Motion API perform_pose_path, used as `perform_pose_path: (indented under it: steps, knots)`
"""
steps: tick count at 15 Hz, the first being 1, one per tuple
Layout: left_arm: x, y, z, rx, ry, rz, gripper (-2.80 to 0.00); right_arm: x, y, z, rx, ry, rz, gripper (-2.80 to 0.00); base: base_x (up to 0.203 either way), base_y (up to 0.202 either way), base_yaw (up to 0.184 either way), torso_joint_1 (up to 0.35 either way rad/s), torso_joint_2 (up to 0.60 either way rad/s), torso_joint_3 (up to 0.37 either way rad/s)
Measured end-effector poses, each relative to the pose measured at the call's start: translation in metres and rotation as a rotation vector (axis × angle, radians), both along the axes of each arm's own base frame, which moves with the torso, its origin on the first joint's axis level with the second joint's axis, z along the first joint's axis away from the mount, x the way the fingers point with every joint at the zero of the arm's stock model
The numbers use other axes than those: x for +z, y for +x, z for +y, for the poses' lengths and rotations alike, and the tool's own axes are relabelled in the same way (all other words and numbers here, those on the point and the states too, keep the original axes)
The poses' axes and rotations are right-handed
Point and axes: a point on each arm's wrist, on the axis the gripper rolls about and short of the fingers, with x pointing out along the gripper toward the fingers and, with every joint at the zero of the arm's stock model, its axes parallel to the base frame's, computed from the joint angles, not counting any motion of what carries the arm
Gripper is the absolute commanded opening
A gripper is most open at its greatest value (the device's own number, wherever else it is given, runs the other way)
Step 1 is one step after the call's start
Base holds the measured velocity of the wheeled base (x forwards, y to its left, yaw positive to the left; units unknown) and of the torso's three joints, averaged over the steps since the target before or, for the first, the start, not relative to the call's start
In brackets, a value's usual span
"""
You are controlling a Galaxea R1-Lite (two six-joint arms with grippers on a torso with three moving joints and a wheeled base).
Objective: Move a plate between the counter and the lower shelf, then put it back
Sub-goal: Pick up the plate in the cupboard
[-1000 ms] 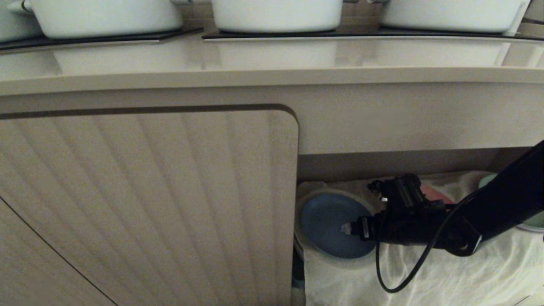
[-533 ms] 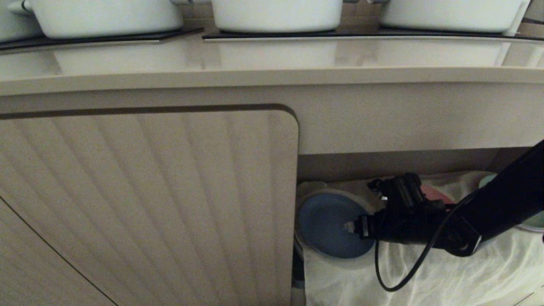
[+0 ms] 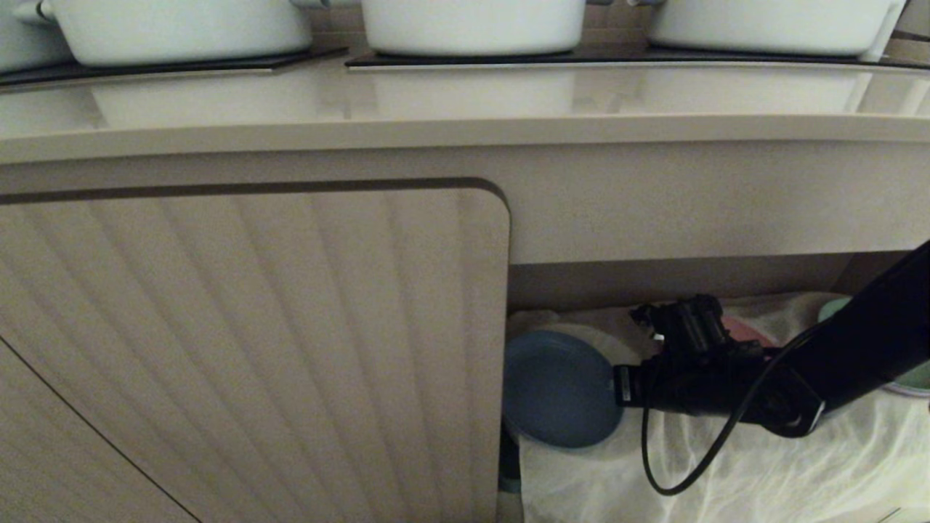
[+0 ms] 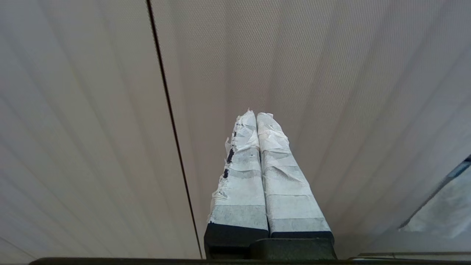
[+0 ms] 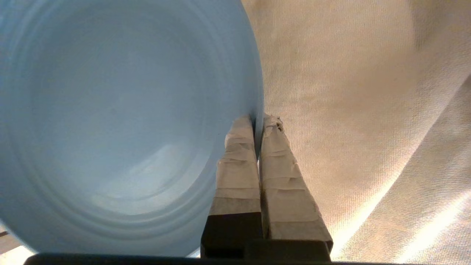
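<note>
The counter [image 3: 465,109] runs across the far top, shiny and beige, with black hob panels [image 3: 182,64] set into it. Three white pots [image 3: 472,25] sit on the panels.

Under it on the right is the lower shelf [image 3: 676,280]. A crumpled white cloth [image 3: 785,465] covers its floor. The light blue plate [image 3: 559,388] is at its left end. A pink plate [image 3: 745,330] lies farther back, and a green plate [image 3: 912,378] at the right.

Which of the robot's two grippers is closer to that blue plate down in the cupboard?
The right. The right gripper is shut on the rim of the blue plate over the white cloth. The left gripper is shut, empty, facing the ribbed cabinet door.
</note>
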Motion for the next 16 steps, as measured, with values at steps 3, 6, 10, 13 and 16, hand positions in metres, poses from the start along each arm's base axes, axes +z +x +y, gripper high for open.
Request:
perform_pose_path:
  steps: [3, 6, 10, 13, 16]
  knots:
    - [0.000, 0.000, 0.000, 0.000, 0.000, 0.000, -2.80, 0.000, -0.001, 0.000, 0.001, 0.000, 0.000, -2.80, 0.000, 0.000, 0.000, 0.000, 0.00, 0.000]
    - [0.000, 0.000, 0.000, 0.000, 0.000, 0.000, -2.80, 0.000, -0.001, 0.000, 0.001, -0.003, 0.002, -2.80, 0.000, 0.000, 0.000, 0.000, 0.00, 0.000]
    - [0.000, 0.000, 0.000, 0.000, 0.000, 0.000, -2.80, 0.002, -0.007, -0.003, -0.001, -0.007, 0.009, -2.80, 0.000, 0.000, 0.000, 0.000, 0.00, 0.000]
    - [0.000, 0.000, 0.000, 0.000, 0.000, 0.000, -2.80, 0.003, -0.015, -0.006, -0.001, -0.009, 0.015, -2.80, 0.000, 0.000, 0.000, 0.000, 0.00, 0.000]
    - [0.000, 0.000, 0.000, 0.000, 0.000, 0.000, -2.80, 0.007, -0.022, -0.009, -0.003, -0.009, 0.014, -2.80, 0.000, 0.000, 0.000, 0.000, 0.00, 0.000]
